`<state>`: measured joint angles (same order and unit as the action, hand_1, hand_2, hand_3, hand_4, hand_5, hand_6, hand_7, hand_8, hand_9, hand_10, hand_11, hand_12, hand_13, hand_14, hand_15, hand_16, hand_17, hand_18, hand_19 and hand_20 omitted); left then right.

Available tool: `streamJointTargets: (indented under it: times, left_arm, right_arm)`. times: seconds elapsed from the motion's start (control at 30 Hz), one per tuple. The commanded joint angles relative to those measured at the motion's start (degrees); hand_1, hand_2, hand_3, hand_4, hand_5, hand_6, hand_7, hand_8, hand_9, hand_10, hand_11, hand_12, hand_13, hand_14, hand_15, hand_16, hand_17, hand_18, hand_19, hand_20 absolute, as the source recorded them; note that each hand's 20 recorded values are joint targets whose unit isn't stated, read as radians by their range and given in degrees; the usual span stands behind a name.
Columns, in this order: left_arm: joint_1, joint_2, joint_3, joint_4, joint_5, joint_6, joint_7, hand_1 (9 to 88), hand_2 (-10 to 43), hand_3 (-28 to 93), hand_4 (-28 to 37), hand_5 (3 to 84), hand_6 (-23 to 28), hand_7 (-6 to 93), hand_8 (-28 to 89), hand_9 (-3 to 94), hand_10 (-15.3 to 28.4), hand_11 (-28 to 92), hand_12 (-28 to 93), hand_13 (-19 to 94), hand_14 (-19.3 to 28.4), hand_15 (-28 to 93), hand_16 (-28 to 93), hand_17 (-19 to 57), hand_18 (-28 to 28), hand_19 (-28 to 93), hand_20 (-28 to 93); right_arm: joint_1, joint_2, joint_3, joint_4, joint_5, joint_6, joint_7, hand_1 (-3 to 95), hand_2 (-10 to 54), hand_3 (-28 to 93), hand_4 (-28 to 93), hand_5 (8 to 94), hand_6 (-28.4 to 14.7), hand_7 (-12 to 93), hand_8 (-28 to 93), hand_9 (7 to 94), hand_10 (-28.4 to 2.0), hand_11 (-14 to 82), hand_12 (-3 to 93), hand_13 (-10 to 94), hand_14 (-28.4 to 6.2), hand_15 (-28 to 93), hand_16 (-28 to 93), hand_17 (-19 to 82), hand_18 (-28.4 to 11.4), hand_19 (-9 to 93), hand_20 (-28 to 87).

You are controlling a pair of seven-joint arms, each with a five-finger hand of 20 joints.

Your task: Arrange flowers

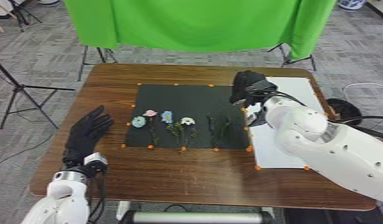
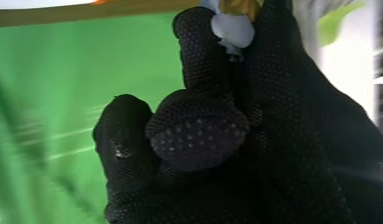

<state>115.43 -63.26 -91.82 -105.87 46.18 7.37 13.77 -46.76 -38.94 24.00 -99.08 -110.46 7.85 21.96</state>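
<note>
pale bloom (image 2: 234,31) pinched in the right hand (image 1: 248,83)! the white flower (image 1: 187,121) lies leftward, nearer the robot, stem running robotward on the mat (image 1: 183,97).

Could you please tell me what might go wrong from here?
The white-and-yellow piece sits near the fingertips of the right hand, so it could slip out. The pink flower, blue flower and white flower lie close together on the mat, so grasping one might nudge its neighbors.
</note>
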Motion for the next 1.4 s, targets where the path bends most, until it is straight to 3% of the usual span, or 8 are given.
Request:
streamJointTargets:
  times: [0.03, 0.17, 0.73, 0.9, 1.23, 1.4]
  left_arm:
    - [0.19, 0.12, 0.28, 0.41, 0.12, -0.43, -0.35, 23.1, -6.8, 72, -25.7, 44.1, 1.0, 12.8, -7, 44.0, 12.7, 17, 12, 36, 16.7, 17, 2, 5.5, 12.7, 5, 18]
    - [0.03, -0.12, 0.26, 0.57, 0.81, -0.59, -0.52, 23.1, -6.9, 72, -25.7, 44.0, 1.0, 12.8, -7, 44.0, 12.7, 17, 12, 36, 16.7, 17, 2, 5.5, 12.7, 5, 18]
    - [-0.32, -0.49, 0.45, 0.93, 0.28, -1.11, 0.22, 21.7, -6.7, 72, -26.8, 44.1, 1.2, 12.7, -7, 44.0, 12.7, 17, 12, 36, 16.8, 17, 2, 5.5, 12.7, 5, 18]
    - [-0.41, -0.41, 0.47, 1.02, 0.3, -1.07, 0.05, 20.8, -6.7, 73, -27.5, 43.9, 1.1, 12.5, -7, 44.0, 12.7, 17, 12, 36, 16.8, 17, 2, 5.5, 12.7, 5, 18]
    - [-0.61, -0.59, 0.89, 1.06, 0.39, -1.3, -0.07, 20.8, -6.6, 73, -27.9, 44.0, 1.1, 12.4, -7, 44.0, 12.7, 17, 12, 36, 16.8, 16, 2, 5.5, 12.8, 5, 18]
    - [-0.25, -0.59, 0.55, 0.91, 0.23, -1.19, 0.11, 20.8, -6.5, 73, -27.8, 43.9, 1.0, 12.5, -7, 44.1, 12.8, 17, 12, 36, 16.9, 17, 2, 5.5, 12.8, 5, 18]
  right_arm:
    - [9.79, -5.1, -6.68, 2.95, -1.33, -5.05, -3.59, 57.8, -9.5, 65, -21, 79.2, 1.9, 24, 2, 89.0, -10.6, 6.8, 29.9, 94, -0.6, 58, 30, 65, -12.8, 93, 55]
    - [10.02, -6.56, -8.11, 5.3, -2.36, -6.85, -4.39, 57.6, -9.5, 65, -21, 78.7, 2.2, 25, 2, 88.7, -10.4, 6.9, 29.7, 94, -0.6, 58, 30, 64, -12.9, 93, 56]
    - [9.42, -8.77, -9.35, 10.74, -3.76, -12.15, -2.44, 54.9, -9.5, 66, -20, 75.1, 3.1, 27, 1, 84.2, -9.6, 7.5, 26.5, 93, -1.5, 58, 31, 63, -13.4, 93, 56]
    - [9.69, -9.12, -9.04, 10.5, -3.3, -12.92, -1.86, 49.3, -9.5, 65, -19, 71.5, 2.4, 27, 0, 78.1, -11.3, 14.8, 18.1, 91, -2.0, 58, 31, 62, -13.9, 93, 55]
    - [9.76, -9.32, -8.39, 9.97, -1.71, -14.33, -0.27, 41.2, -9.4, 68, -18, 68.0, 1.9, 24, 0, 74.5, -12.3, 14.1, 16.6, 91, -2.4, 58, 30, 61, -14.2, 93, 54]
    - [9.86, -8.9, -7.86, 9.66, -1.83, -18.26, -1.19, 33.1, -9.4, 72, -16, 65.2, 2.4, 22, -12, 70.0, -12.9, 12.2, 16.2, 90, -2.6, 57, 30, 60, -14.5, 93, 53]
